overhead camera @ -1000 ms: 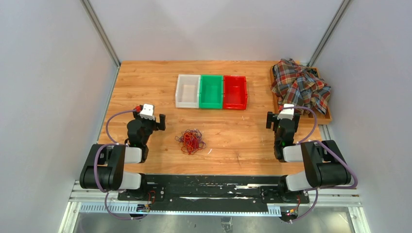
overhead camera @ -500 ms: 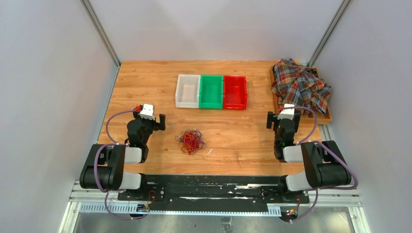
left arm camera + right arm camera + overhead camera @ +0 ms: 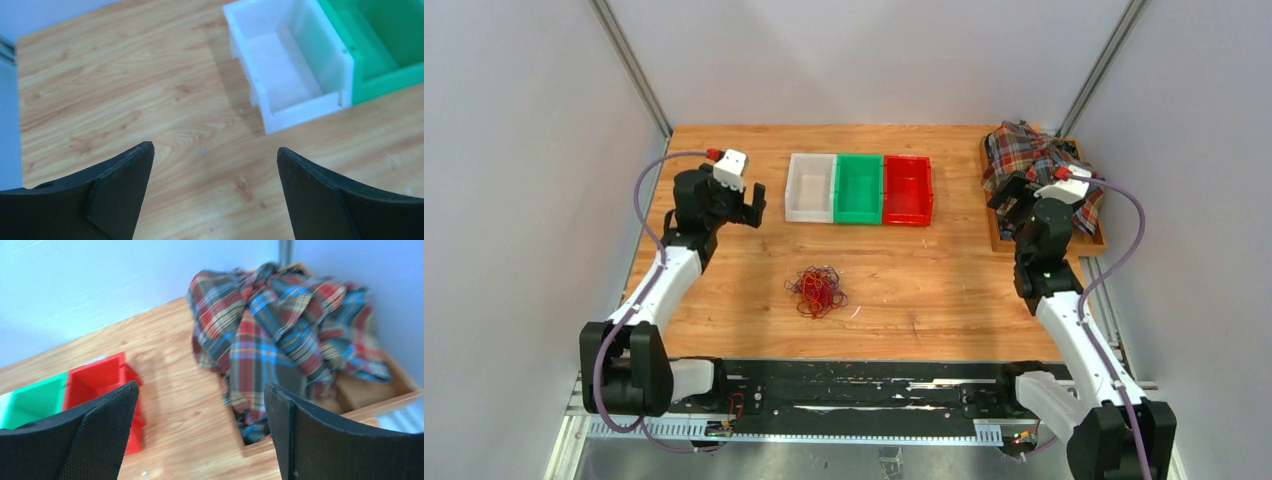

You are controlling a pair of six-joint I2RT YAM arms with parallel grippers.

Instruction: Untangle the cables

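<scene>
Wood-grain tabletop [image 3: 724,300] within pale walls, seen from above and from both wrists. The cables [image 3: 818,291], one small bunch of red, olive-orange and purple loops, lie on the near-centre of the tabletop, on the arms' side of the white bin [image 3: 810,188], green bin [image 3: 858,188] and red bin [image 3: 907,190]. The left fingers [image 3: 120,192] are spread wide and grasp nothing, raised just beside the white bin; the right fingers [image 3: 100,435], likewise spread and unloaded, point toward the plaid cloth [image 3: 1039,175] heaped in its wooden tray [image 3: 999,238]. The bunch lies between the two arms and well apart from both pairs of fingers, and neither wrist view contains it. Probable hazards: an approach guided without a close view may land the fingers on several strands at once, lifting the whole clump; opposed pulls on the wrong loops could tighten the knot; thin strands may slip from the fingers; the right arm, near the cloth, could snag it.
</scene>
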